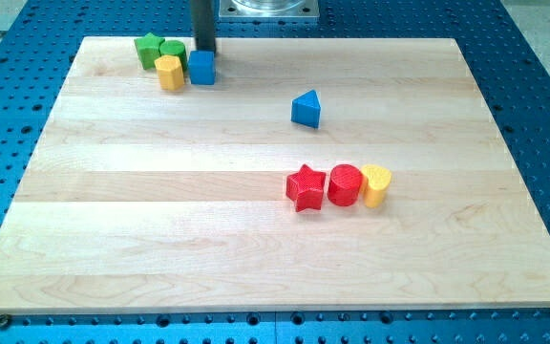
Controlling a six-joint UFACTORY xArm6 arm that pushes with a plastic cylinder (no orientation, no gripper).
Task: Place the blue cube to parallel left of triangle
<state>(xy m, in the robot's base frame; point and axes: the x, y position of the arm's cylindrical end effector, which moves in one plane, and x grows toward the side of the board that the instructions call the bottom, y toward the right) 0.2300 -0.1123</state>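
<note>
Opening step: my tip point(203, 52) set behind the blue cube point(201, 68), push not yet made.

The board point(256, 239) carries the blue triangle point(306, 109) at centre right; the cube lies at the far left, well apart from it, touching a yellow block point(170, 73) beside two green blocks point(158, 50). My tip, a bare rod grasping nothing, stands at the cube's far edge, seemingly touching. The next move likely calls for a push nearer and rightward, stopping level with the triangle on its left.
</note>
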